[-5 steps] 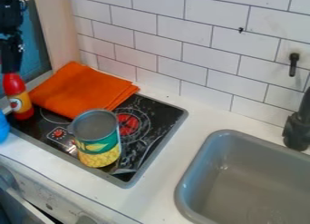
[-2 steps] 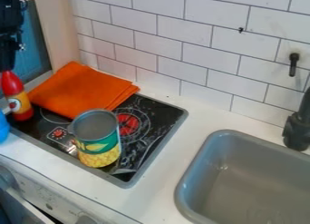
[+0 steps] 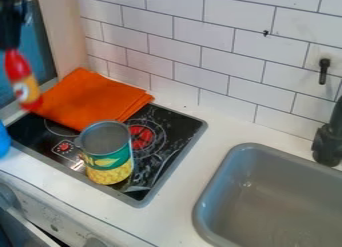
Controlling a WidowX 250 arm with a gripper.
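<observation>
Hand [image 3: 10, 47] upper left (bottle [image 3: 24, 82] beneath)

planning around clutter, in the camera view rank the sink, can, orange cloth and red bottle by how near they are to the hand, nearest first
1. Red bottle: in the hand, upper left
2. Orange cloth: over the stove's back left
3. Can: on the stove, nearer its front
4. Sink: lower right, farthest

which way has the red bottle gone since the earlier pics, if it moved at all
Yes: the red bottle has moved up, its base now lifted clear of the black stovetop.
</observation>
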